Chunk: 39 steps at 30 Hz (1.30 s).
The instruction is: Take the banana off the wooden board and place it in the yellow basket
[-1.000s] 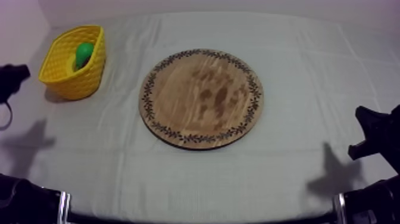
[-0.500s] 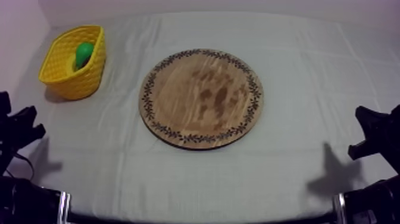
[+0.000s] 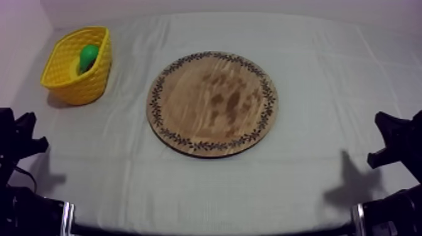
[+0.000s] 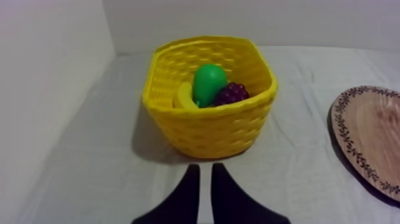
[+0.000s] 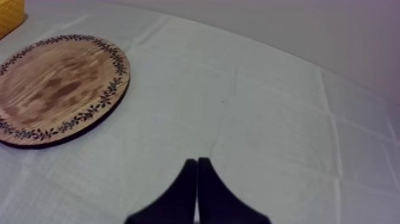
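The banana (image 4: 183, 97) lies inside the yellow basket (image 4: 208, 128), beside a green pear (image 4: 208, 83) and dark grapes (image 4: 231, 93). In the top view the basket (image 3: 74, 78) stands at the far left with the pear (image 3: 88, 56) showing in it. The round wooden board (image 3: 212, 103) in the middle of the table is bare. My left gripper (image 4: 204, 173) hangs a short way in front of the basket, its fingers nearly together with nothing between them; it sits low at the left edge (image 3: 22, 135). My right gripper (image 5: 197, 167) rests shut at the right edge (image 3: 392, 141).
The board's patterned rim (image 4: 369, 137) lies to the right of the basket. A wall rises close behind and to the left of the basket. Open cloth (image 5: 268, 119) stretches between the board (image 5: 53, 89) and my right gripper.
My left gripper has drawn back from beside the basket toward the table's front left and has settled there. The right arm has not moved.
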Each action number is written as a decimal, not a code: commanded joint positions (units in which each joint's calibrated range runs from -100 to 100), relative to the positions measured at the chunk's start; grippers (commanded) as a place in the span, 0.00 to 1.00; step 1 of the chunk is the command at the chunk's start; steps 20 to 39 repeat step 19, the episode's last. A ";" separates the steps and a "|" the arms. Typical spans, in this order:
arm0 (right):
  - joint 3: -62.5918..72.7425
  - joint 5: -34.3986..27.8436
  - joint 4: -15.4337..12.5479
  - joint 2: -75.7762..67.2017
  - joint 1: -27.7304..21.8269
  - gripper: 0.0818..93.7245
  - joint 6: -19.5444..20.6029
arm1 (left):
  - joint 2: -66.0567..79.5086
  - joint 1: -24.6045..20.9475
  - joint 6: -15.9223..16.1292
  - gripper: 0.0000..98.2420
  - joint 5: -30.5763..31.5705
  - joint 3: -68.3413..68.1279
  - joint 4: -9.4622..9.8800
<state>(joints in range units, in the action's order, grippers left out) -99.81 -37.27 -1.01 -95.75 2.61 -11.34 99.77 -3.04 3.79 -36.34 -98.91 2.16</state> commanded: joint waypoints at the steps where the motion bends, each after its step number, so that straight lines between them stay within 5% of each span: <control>1: 0.03 0.01 0.01 0.00 -0.01 0.00 0.00 | 0.04 -0.03 -0.17 0.06 0.17 -0.08 0.00; 4: 0.03 0.01 0.01 0.00 -0.01 0.00 0.02 | 0.05 -0.03 -1.10 0.05 1.58 -0.47 0.07; 11: 0.03 0.01 0.01 0.00 -0.01 0.00 0.02 | 0.05 -0.04 -13.37 0.01 2.77 -0.83 0.11; 14: 0.03 0.01 0.01 0.00 -0.01 0.00 0.03 | 0.05 -0.04 -15.76 0.00 2.84 -0.85 0.11; 39: 0.03 0.01 0.01 0.00 -0.01 0.00 0.03 | 0.05 -0.04 -15.40 0.00 2.87 -0.86 0.11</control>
